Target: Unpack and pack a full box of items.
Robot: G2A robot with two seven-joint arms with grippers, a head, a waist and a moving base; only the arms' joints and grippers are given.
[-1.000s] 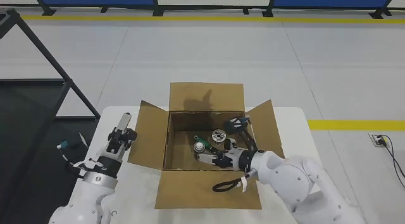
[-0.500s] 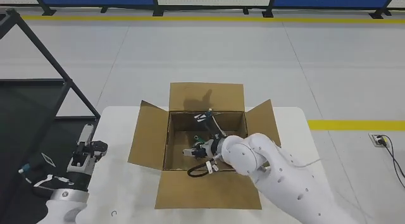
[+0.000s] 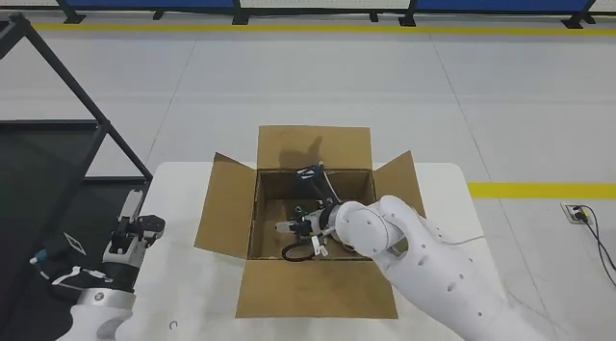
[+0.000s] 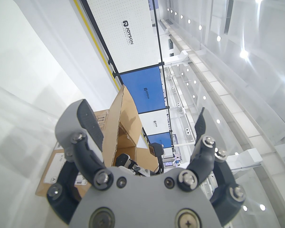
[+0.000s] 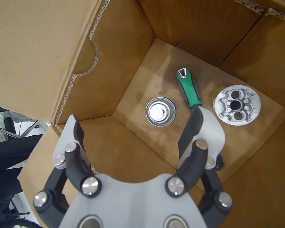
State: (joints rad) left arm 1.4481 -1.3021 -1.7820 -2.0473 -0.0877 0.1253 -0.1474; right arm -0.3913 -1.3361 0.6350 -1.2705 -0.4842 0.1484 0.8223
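Right wrist view: poising wide-spread right gripper [image 5: 135,122] inside brown cardboard box [image 5: 123,36] holding round silver can [image 5: 160,111], green-handled tool [image 5: 190,88], perforated metal disc [image 5: 236,105].

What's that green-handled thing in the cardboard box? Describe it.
The green-handled tool has a black-edged green grip and a metal loop at one end. It lies flat on the brown cardboard box floor between an upright silver can and a metal disc, touching neither. A finger of the right gripper hides its other end.
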